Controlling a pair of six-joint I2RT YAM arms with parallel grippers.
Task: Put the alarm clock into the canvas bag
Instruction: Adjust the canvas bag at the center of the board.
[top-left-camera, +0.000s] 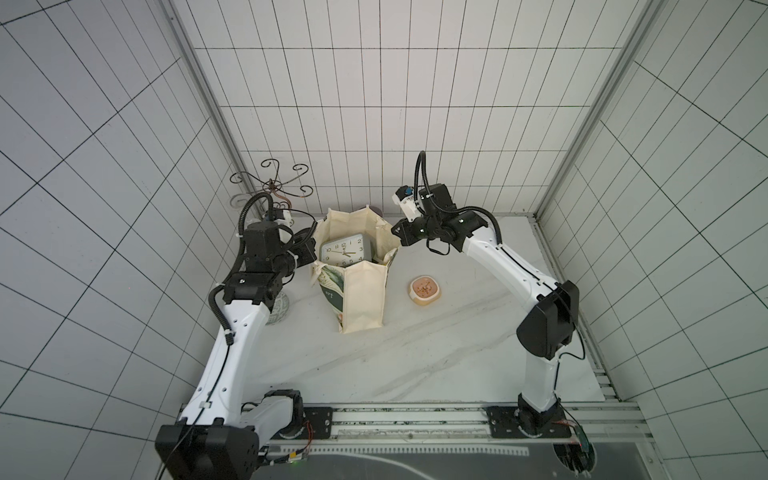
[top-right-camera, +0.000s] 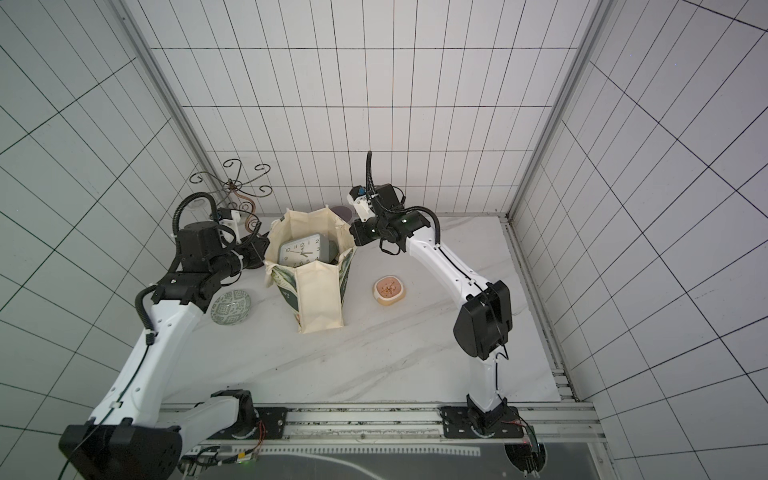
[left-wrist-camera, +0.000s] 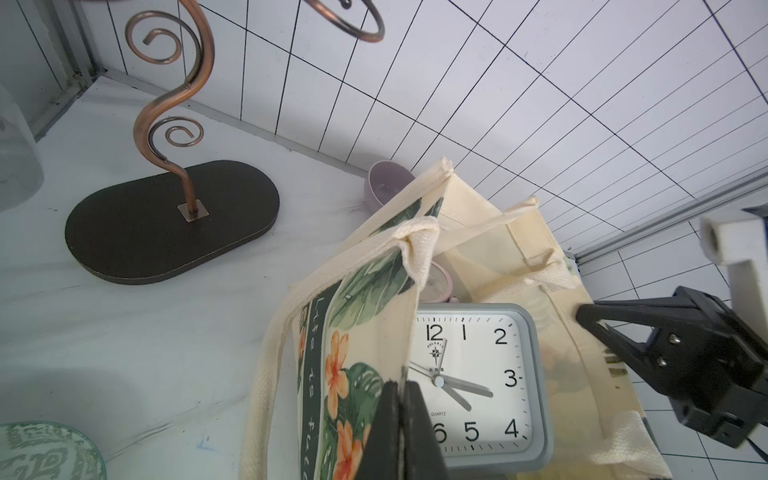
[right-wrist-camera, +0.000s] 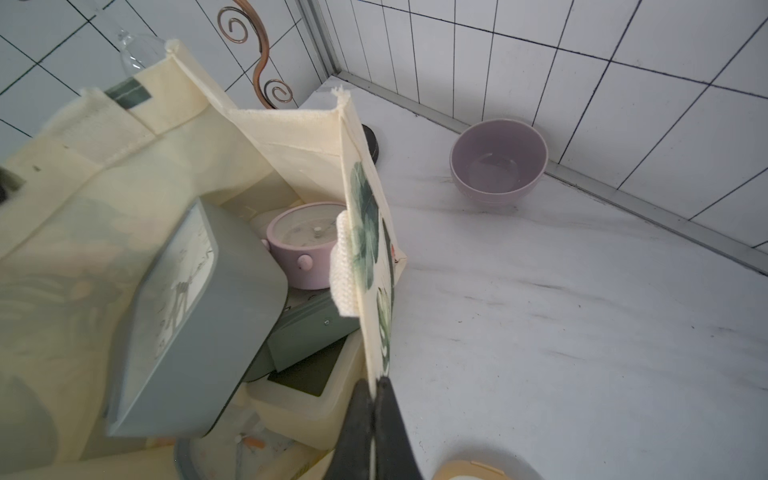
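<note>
Right gripper (right-wrist-camera: 376, 388), marble tabletop (top-left-camera: 415, 353), tiled walls (top-left-camera: 374, 83)

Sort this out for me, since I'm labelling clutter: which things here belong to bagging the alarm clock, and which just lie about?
Job in hand: canvas bag; grey alarm clock inside it; left gripper and right gripper, each shut on the bag's rim.
Lying about: copper wire stand; lilac bowl; green patterned dish; peach dish.
</note>
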